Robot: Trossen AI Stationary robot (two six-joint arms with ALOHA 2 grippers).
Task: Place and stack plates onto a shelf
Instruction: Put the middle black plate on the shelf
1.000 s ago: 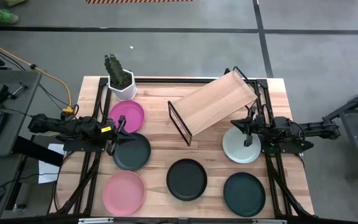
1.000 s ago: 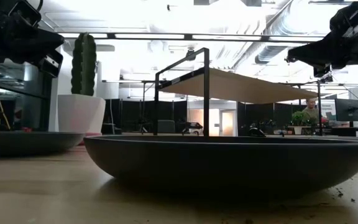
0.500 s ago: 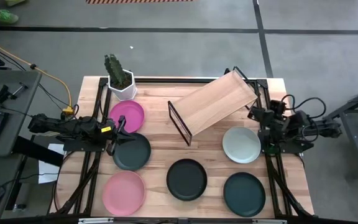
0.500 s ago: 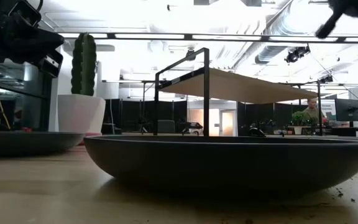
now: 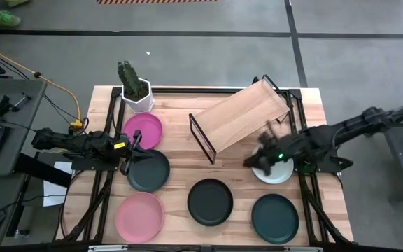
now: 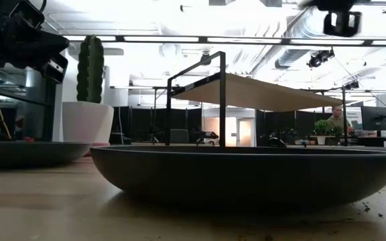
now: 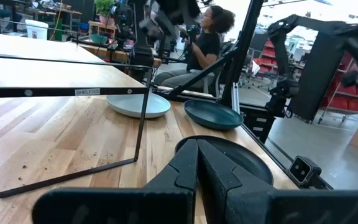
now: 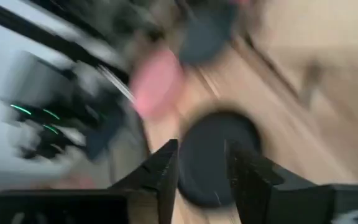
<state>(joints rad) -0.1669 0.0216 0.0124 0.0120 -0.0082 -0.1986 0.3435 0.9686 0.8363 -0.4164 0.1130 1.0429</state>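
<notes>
Six plates lie flat on the wooden table: magenta (image 5: 143, 130), dark (image 5: 147, 170), light pink (image 5: 139, 215), dark (image 5: 210, 201), dark teal (image 5: 275, 218) and pale mint (image 5: 275, 170). The shelf (image 5: 240, 117), a light board on a black wire frame, stands slanted at the table's far middle. My left gripper (image 5: 136, 150) hovers shut over the far-left rim of the dark plate; its fingers (image 7: 197, 152) meet. My right gripper (image 5: 257, 158), blurred by motion, hangs above the mint plate's left rim with its fingers (image 8: 166, 163) apart.
A white pot with a cactus (image 5: 137, 94) stands at the table's far-left corner, just beyond the magenta plate. Black frame rails run along both table sides. A person (image 7: 207, 37) sits beyond the table's right side.
My right arm drew back toward the table's right edge and rose, then swung quickly out again toward the left over the mint plate, turning as it went. The plates and the shelf stayed where they were.
</notes>
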